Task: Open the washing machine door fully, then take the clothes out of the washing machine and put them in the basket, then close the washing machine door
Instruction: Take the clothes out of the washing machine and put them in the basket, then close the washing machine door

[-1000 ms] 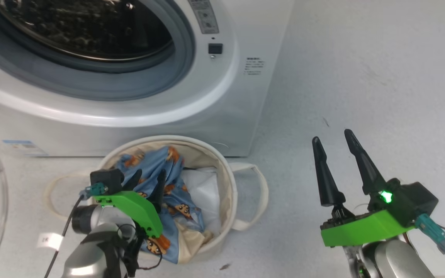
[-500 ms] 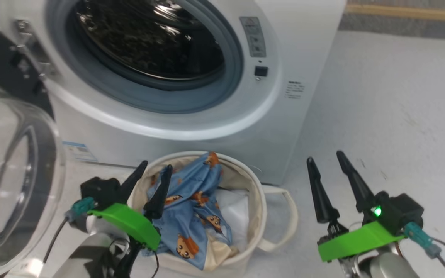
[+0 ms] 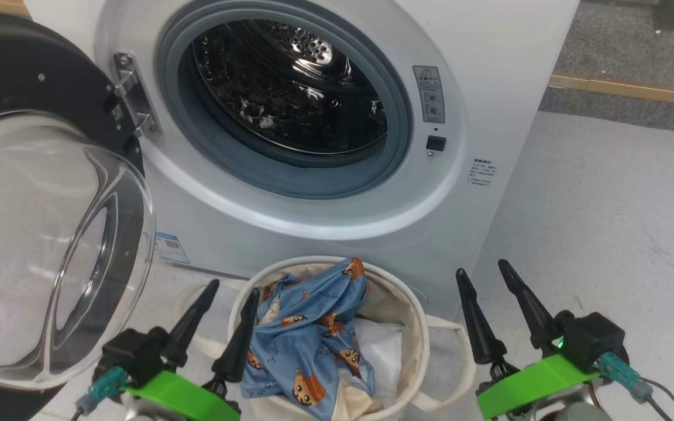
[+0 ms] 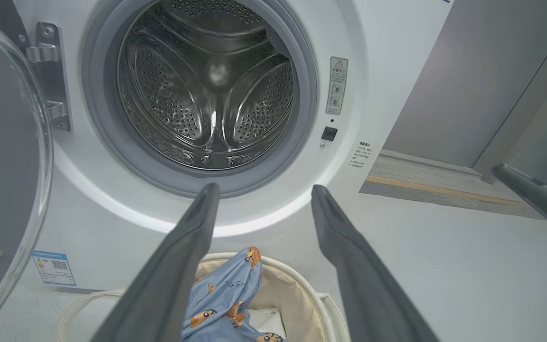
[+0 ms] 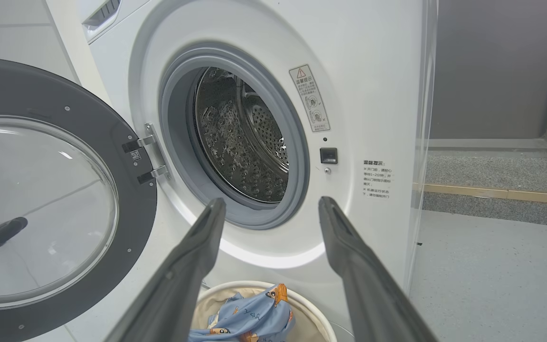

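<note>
Head view: a white machine [image 3: 489, 88] stands on a pale floor [image 3: 606, 245]. Its door [image 3: 33, 234] is swung wide to the left on a steel hinge [image 3: 132, 96], with the domed glass bulging toward the camera. Perforated steel shows all round the drum [image 3: 290, 88]. The basket [image 3: 419, 327] sits on the floor just before the machine's lower front edge, under the opening. The clothes [image 3: 308, 339] lie heaped in its left half, on a white sheet [image 3: 381, 351]. The left gripper [image 3: 233, 286] is at the bottom left with its fingers spread and nothing between them. Its tips are at the basket's left rim, and the door glass is just beside it. The right gripper [image 3: 481, 266] is at the bottom right, also spread and empty. It is right of the basket's handle, over open floor that runs to a tan strip [image 3: 629, 90].

Left wrist view: the parted fingers frame the drum mouth, with the basket and clothes below them. A blue label [image 4: 54, 267] sits at the machine's lower left corner. One finger of the right gripper enters from the right edge, before a grey wall [image 4: 468, 71].

Right wrist view: the spread fingers point at the machine's front. The door fills the left side, and a left gripper finger crosses its glass. Clear floor lies to the right.
</note>
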Available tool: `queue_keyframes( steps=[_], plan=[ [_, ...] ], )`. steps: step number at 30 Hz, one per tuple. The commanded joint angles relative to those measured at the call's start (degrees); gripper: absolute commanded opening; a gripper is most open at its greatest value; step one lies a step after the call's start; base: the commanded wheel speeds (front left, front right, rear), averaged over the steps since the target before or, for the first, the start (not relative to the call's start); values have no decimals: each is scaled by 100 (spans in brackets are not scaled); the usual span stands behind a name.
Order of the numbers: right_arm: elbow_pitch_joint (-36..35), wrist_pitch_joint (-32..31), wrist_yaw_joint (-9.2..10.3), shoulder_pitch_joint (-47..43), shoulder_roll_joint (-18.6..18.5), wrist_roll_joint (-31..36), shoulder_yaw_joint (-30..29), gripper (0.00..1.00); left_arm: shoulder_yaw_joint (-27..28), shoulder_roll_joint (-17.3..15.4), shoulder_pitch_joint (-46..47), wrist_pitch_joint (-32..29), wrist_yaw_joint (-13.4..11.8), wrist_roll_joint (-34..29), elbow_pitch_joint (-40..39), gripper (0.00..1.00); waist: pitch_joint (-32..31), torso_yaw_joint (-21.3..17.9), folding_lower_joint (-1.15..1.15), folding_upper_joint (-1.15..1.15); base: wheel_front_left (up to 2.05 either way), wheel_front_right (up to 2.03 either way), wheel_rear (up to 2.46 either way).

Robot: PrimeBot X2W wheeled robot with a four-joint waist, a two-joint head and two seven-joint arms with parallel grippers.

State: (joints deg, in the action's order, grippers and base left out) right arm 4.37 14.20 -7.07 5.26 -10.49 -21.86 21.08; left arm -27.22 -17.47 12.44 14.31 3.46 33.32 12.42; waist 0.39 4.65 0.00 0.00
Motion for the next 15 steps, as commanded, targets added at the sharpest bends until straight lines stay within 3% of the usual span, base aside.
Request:
queue_keyframes(
  steps=[1, 15],
  plan=[
    [-161, -13, -42, 119, -49, 1, 100, 100, 266, -197, 194, 49, -87, -63, -293, 100, 2, 17, 0, 0, 0, 0, 0],
    [-104, -103, -42, 207, -1, 89, 133, 100, 329, -299, 144, -48, -251, -10, -448, 100, 100, -79, 0, 0, 0, 0, 0]
  ],
)
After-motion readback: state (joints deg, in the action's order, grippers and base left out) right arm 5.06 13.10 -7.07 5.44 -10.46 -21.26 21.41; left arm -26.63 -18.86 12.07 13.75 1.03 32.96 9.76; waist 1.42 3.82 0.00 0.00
